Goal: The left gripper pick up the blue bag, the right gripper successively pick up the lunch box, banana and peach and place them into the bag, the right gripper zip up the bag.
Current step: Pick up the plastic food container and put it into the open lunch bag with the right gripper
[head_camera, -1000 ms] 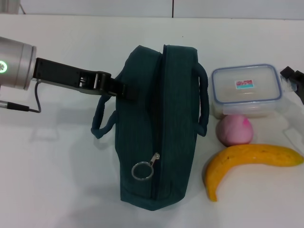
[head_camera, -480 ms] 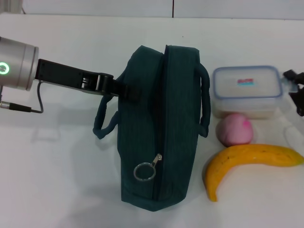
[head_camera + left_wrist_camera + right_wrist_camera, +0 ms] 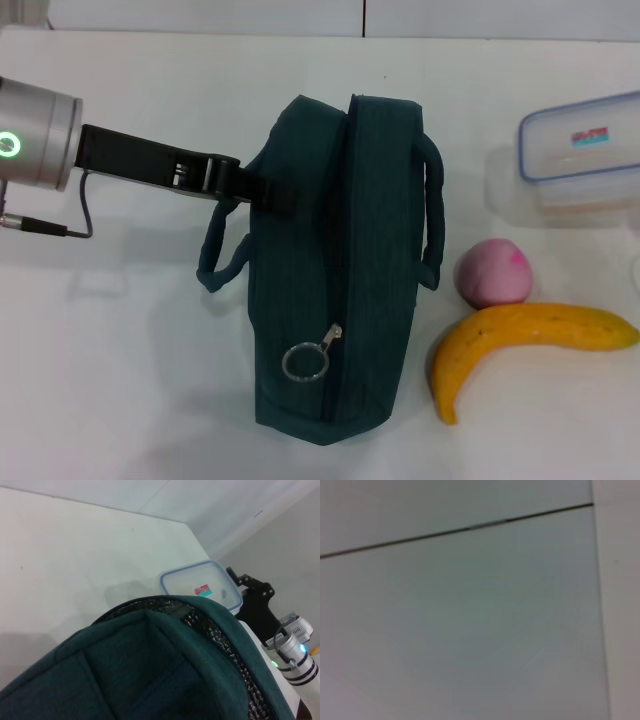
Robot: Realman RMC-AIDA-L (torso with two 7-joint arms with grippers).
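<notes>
The left gripper (image 3: 268,193) reaches in from the bench's left edge, its fingers (image 3: 275,196) closed together on the upper left side of the blue bag (image 3: 335,270), near one loop handle. The bag stands at the middle of the white bench (image 3: 130,370), zipper ring toward the near edge; the left wrist view shows foil lining at its mouth. The lunch box (image 3: 582,150) is off the bench near the right edge, a pale shadow beneath it; in the left wrist view the right gripper (image 3: 239,581) meets its far end, though its fingers' opening cannot be told. The peach (image 3: 492,272) and the banana (image 3: 525,345) lie right of the bag, just touching. The right wrist view shows only grey wall with a dark seam and a strip of the white bench.
</notes>
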